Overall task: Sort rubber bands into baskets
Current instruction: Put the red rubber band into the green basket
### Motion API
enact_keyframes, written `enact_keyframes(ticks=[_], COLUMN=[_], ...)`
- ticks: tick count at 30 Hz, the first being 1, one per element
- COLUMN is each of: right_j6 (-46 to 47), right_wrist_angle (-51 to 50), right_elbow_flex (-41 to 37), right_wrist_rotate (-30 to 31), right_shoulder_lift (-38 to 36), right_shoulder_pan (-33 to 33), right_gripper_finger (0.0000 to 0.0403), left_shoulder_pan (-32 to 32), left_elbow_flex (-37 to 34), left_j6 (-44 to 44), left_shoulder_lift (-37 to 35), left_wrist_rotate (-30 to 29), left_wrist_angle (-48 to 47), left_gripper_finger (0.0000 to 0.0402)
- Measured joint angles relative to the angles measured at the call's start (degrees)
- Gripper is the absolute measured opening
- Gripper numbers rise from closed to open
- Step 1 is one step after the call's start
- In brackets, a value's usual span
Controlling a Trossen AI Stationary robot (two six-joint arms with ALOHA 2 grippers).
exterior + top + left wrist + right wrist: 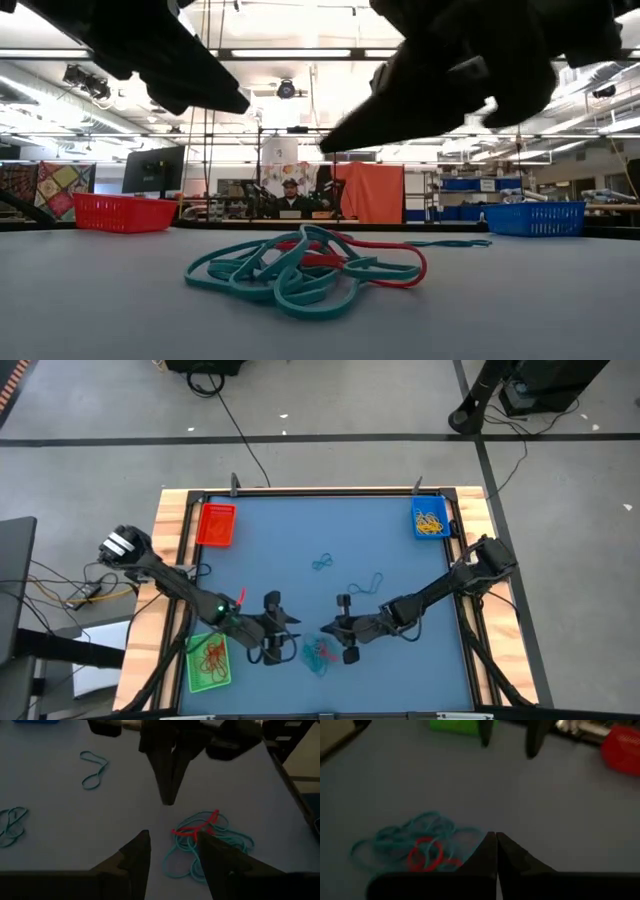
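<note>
Near the front edge of the table (300,530), a tangled pile of rubber bands (317,653), lying between the left gripper (283,638) and the right gripper (330,632). Further back, toward the middle, two separate loops (321,563) and (366,583), well apart from the pile. In the far left corner, one basket (216,525); in the far right corner, a second basket (430,518) with bands in it; at the front left, a third basket (208,664), also with bands inside.
</note>
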Motion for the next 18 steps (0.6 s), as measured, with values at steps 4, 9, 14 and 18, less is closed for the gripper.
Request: enact_keyframes(ticks=[4,9,14,18], right_j6=[2.9,6.0,6.4,6.2], right_wrist_angle=[-3.2,-2.1,-0.1,0.7], right_elbow_flex=[0.0,0.4,1.1,1.0], right_wrist_rotate=[-3.3,-8.9,-11.4,-12.5], right_shoulder_lift=[1.5,7.7,9.2,9.1], right_shoulder_pan=[-1.1,-3.0,-3.0,-2.8], right_gripper_finger=[0.004,0.0115,0.0161,0.016], left_shoulder_pan=[0.2,0.7,1.4,1.6], left_elbow_flex=[0.0,0.0,0.0,0.0], left_j6=[0.0,-0.2,-0.3,-0.7], left_shoulder_lift=[0.8,0.8,1.0,1.2], left_wrist_rotate=[0.0,0.0,0.0,0.7], left_wrist_angle=[0.7,0.9,1.0,1.0], left_gripper_finger=[0.0166,0.0166,0.0166,0.0166])
